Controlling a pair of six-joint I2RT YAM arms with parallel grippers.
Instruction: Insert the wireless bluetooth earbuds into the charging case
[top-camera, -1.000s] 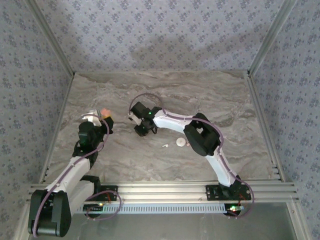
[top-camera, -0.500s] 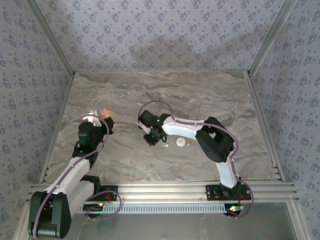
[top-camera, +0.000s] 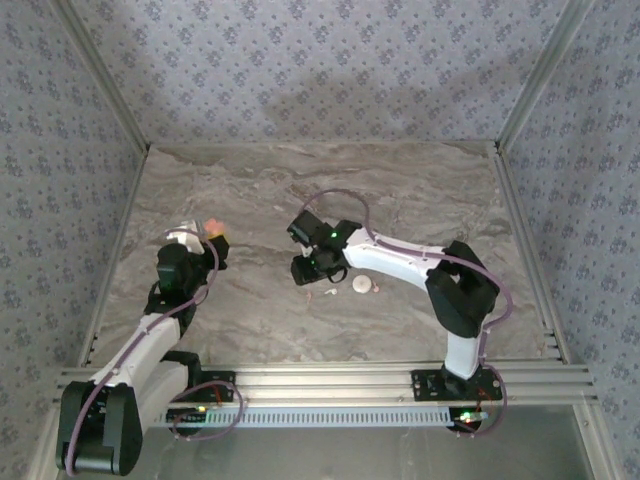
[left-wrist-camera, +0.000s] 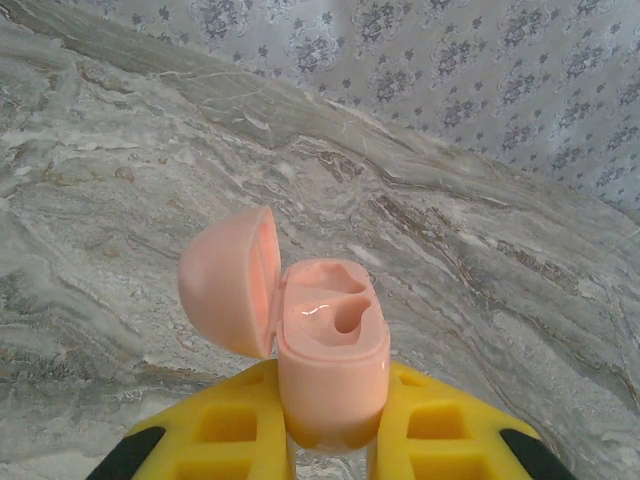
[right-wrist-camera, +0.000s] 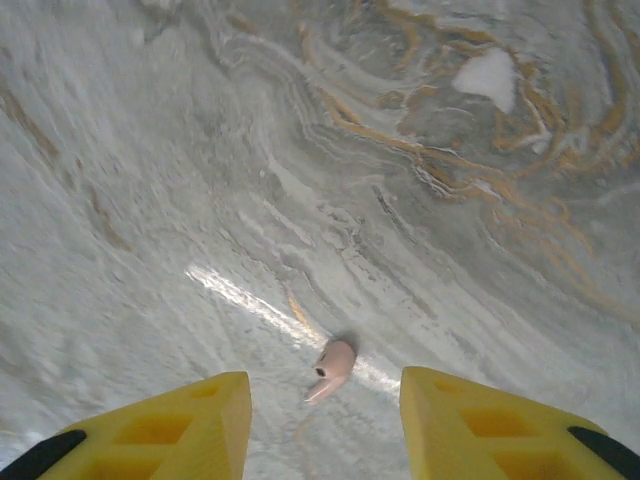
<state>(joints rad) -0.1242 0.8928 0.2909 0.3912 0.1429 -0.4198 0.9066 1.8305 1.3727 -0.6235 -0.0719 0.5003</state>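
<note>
**Fig.** Two-arm rig, earbud-to-case task.

**Top view:** L gripper (top-camera: 205, 238) is clenched on the pink charging case (top-camera: 213, 227), over the marbled worktop (top-camera: 430, 200) near its left edge. R arm reaches in toward centre, and R gripper (top-camera: 306, 272) sits low over the worktop. A small white earbud (top-camera: 330, 292) lies just beside it on the right. A round whitish disc (top-camera: 361, 285) lies just beyond that.

**L wrist view:** Yellow fingers (left-wrist-camera: 230, 435) pinch the charging case (left-wrist-camera: 332, 345) from both sides. The case is upright, w/ lid (left-wrist-camera: 228, 280) swung open to the left and two moulded wells exposed.

**R wrist view:** R gripper (right-wrist-camera: 322, 400) is released, jaws well apart. An earbud (right-wrist-camera: 333, 365) lies flat on the worktop between and just ahead of the fingertips, touching neither. Cannot tell if it is the same piece as in the top view.
</note>
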